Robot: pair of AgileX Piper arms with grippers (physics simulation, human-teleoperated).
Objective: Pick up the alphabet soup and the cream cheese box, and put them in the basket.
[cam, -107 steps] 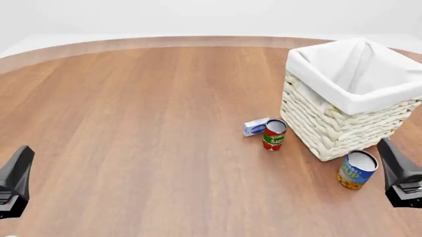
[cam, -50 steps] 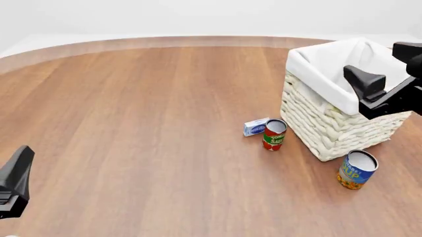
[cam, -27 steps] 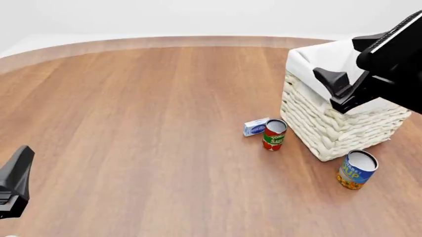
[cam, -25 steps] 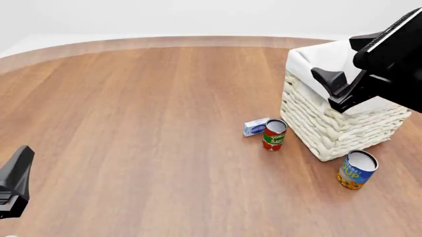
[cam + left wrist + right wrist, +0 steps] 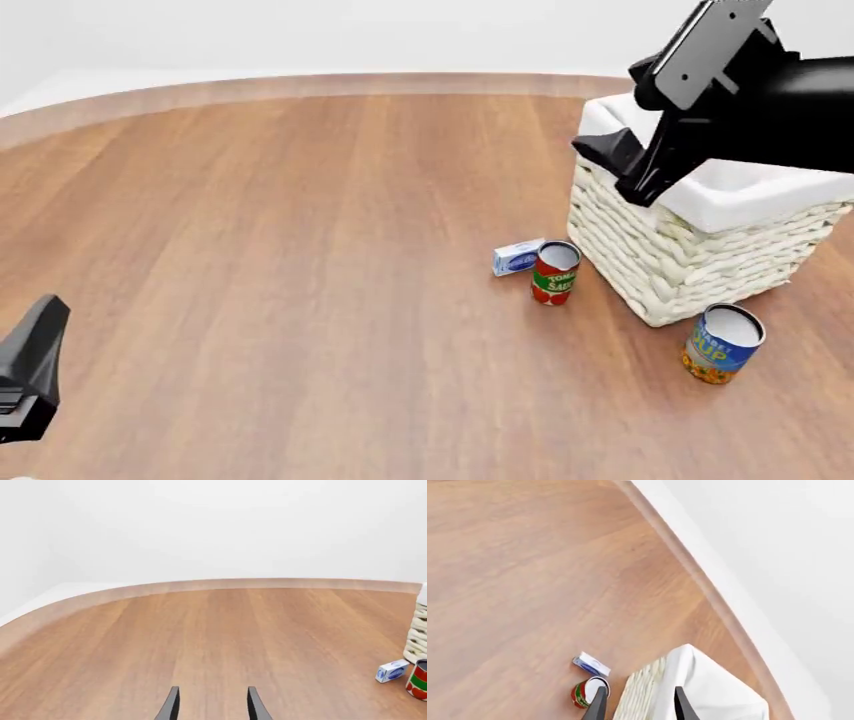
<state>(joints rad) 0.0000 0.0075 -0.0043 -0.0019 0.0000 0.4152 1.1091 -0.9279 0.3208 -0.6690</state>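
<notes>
Wooden surface (image 5: 294,250) carries the cream cheese box (image 5: 518,257), touching a red can (image 5: 554,272) beside the basket (image 5: 694,262); the alphabet soup (image 5: 722,343) stands nearer. Both the right gripper (image 5: 636,702) and left gripper (image 5: 211,705) are open and empty. Reaching for the box risks toppling the red can.

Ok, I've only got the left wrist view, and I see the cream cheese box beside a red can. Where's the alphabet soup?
Observer: The alphabet soup stands upright on the table by the near corner of the basket, close to it but apart, to the right of the red can.
Operator: And the right arm, where is it?
Observer: The right gripper hangs above the basket's left rim, pointing down and to the left.
Operator: Is it carrying anything?
Observer: No, its fingers are apart with nothing between them.
</notes>
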